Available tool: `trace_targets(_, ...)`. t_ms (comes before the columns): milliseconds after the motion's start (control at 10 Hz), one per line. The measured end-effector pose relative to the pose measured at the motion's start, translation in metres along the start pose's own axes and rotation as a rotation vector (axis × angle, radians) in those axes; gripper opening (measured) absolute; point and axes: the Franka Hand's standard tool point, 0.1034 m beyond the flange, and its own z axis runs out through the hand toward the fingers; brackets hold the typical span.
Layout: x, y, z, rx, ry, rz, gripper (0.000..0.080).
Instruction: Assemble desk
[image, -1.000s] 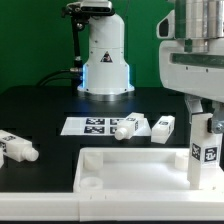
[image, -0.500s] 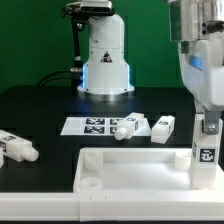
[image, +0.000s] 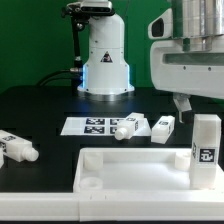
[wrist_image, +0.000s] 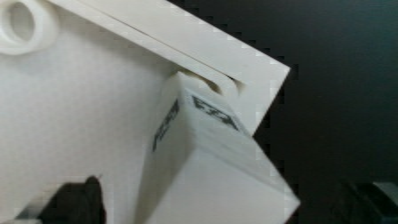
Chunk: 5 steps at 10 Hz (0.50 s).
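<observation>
Standing upright, a white post leg (image: 205, 150) occupies the corner of the desk panel (image: 130, 170) by the bench (image: 40, 105) edge nearest the exterior camera, on the exterior view's right. The pincer (image: 200, 103) hovers directly above it, fingers spread, holding nothing. With the leg's long axis vertical, any regrasp likely means a straight descent.

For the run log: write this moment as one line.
gripper: open, above leg, holding nothing | leg: upright at desk panel corner, exterior view's right | other legs: loose, off panel
</observation>
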Motion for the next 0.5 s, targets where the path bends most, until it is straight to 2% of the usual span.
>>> trace_targets(100,-0.0005,0.0008,0.0003,-0.016,0.013,-0.166,0.0647)
trace_targets(300,-0.0065,-0.0002,0.002,-0.064,0.046,-0.554,0.0649)
trace_targets(400,-0.0089,0.0,0.0044,-0.077,0.044,-0.708,0.0649)
trace_targets(500,-0.0075,0.0012,0.0059,-0.077,0.043,-0.722,0.0649)
